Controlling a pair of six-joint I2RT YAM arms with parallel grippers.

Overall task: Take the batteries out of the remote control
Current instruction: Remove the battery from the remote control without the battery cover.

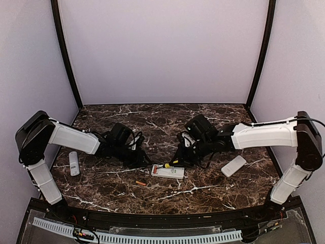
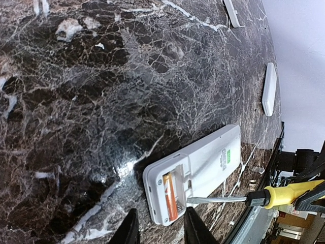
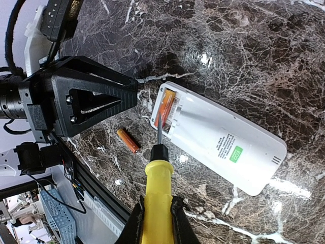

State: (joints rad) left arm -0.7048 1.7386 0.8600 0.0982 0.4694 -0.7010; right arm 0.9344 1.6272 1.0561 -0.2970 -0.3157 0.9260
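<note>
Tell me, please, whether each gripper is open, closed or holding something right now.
Left gripper: open, holding nothing.
Right gripper: closed on the yellow-handled metal screwdriver.

left arm [image 1: 73, 138]: chunky white shells, black joints, lower left | right arm [image 1: 261, 134]: same deal mirrored, thin black cable [image 1: 317, 122] looping off its far-right shoulder | left gripper [image 2: 160, 231]: matte black, fingers [image 3: 96, 101] with triangular cut-outs | right gripper [image 3: 157, 223]: black rounded tips, bottom edge
</note>
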